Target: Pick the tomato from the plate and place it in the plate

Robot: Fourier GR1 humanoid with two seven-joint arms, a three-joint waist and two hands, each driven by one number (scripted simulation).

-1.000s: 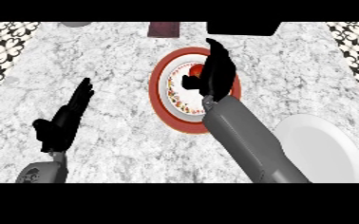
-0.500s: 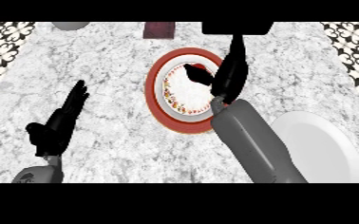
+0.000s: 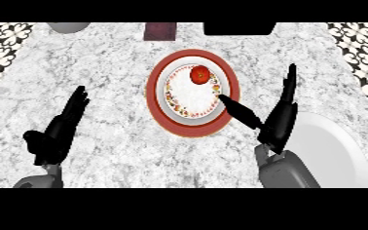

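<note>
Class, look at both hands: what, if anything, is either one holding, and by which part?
Nothing is held. The right hand is open beside the red-rimmed plate, apart from the tomato lying on it. The left hand rests open at the lower left.

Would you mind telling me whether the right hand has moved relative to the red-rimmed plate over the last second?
Yes. The right hand has drawn back rightward off the red-rimmed plate, uncovering the tomato; only its thumb tip overlaps the rim.

Grey-white marble counter (image 3: 108,78), patterned tile edges (image 3: 14,39)
</note>
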